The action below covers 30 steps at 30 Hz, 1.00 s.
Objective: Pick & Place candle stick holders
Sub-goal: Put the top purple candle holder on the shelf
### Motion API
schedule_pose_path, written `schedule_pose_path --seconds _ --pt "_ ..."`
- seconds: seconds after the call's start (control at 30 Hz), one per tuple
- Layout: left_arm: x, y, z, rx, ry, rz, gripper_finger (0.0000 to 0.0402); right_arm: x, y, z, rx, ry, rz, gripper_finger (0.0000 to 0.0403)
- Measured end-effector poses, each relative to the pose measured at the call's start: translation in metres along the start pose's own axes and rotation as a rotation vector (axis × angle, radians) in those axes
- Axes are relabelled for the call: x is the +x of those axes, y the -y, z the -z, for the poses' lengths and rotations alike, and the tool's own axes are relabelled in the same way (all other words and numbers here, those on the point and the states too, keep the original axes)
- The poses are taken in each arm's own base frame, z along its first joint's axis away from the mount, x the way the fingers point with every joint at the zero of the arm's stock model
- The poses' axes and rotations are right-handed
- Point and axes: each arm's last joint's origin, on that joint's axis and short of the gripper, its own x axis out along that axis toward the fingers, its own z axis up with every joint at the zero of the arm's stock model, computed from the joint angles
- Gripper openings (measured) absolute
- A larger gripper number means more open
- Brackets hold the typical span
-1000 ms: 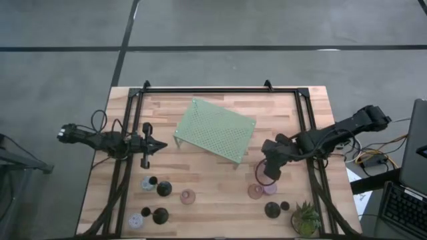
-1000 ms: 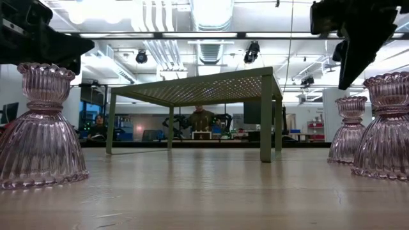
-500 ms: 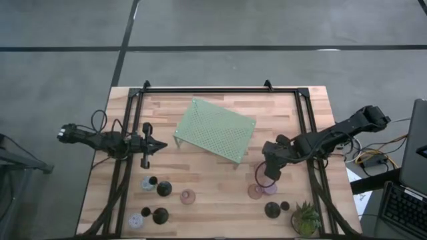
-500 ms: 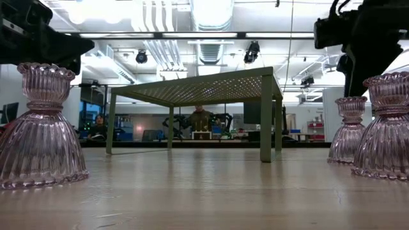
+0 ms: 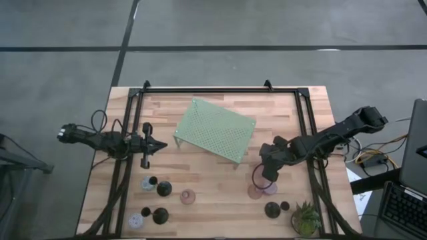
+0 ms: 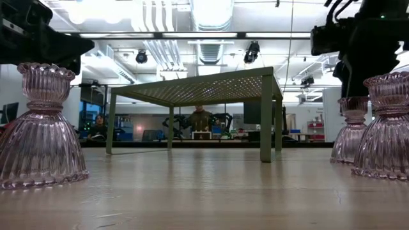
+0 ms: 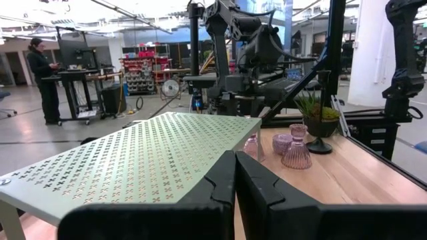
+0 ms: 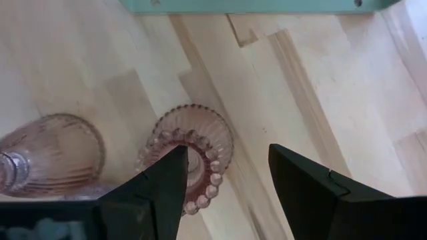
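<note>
Now R pincer [image 8: 223,180], fingers spread, sits directly above upright pink glass holder [image 8: 193,157], its stem axis vertical; L pincer [image 5: 157,145] clenched, well apart.

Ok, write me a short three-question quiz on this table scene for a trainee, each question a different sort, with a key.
1. True or false: the left gripper is shut, with nothing between its fingers.
2. Multiple choice: the right gripper hangs open above which thing? A) the potted plant B) a pink glass candle holder C) the green perforated stand
3. Fill in: in the high view, the stand sits between the two ____.

Key:
1. True.
2. B; its fingers straddle the holder's beaded top but have not closed on it.
3. Arms.
</note>
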Motion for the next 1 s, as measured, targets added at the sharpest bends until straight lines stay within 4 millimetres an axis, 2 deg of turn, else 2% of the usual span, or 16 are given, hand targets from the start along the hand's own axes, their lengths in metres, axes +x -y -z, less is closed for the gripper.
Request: schedule_pose_path --seconds 0.3,0.77,1.0 --pt "0.0 0.0 0.0 0.001 -0.002 0.0 0.0012 0.001 -0.004 -0.005 -0.032 0.008 0.003 0.0174" --pt "0.0 0.0 0.0 0.001 -0.002 0.0 0.0012 -0.001 -0.003 -0.004 -0.077 0.01 0.0 0.005" --pt "0.0 0.0 0.0 0.001 -0.002 0.0 0.0012 -0.012 -0.002 -0.007 -0.085 0.042 -0.025 0.0026"
